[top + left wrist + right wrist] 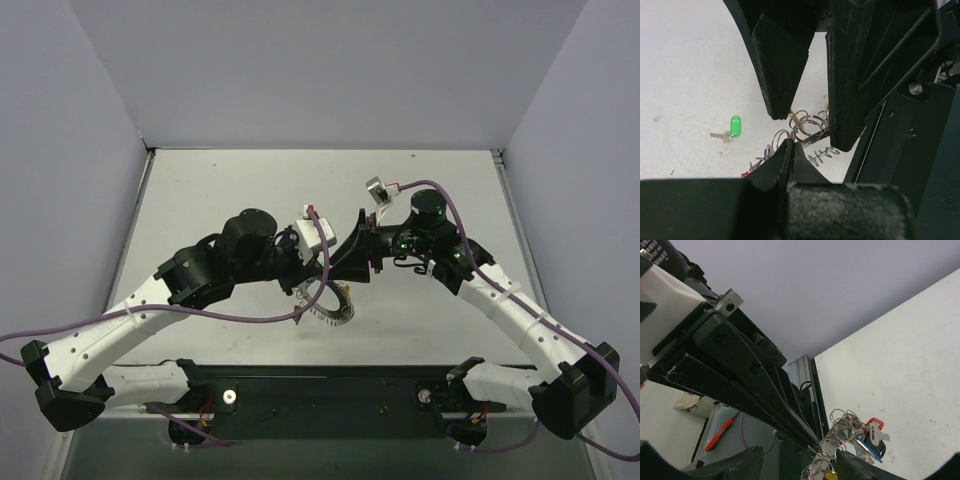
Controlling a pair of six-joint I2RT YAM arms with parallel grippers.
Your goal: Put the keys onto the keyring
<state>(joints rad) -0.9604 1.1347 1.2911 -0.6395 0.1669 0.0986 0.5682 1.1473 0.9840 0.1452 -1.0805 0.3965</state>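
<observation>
A pale grey worktop [220,200], marked with faint scuffs and specks, sits inside three plain lavender-grey walls [330,70]. An aluminium rail [801,371] runs along its edge. Beyond that edge, on a lower grey surface, lies a red-handled tool [720,434], too blurred to name, with a crumpled whitish lump [687,402] near it. A black plate [330,385] spans the worktop's near edge.

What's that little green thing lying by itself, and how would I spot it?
Start from the white table. Left of the tangled bunch of keys, one small key lies flat and alone. Its bright green head sets it apart; the rest cling together.
</observation>
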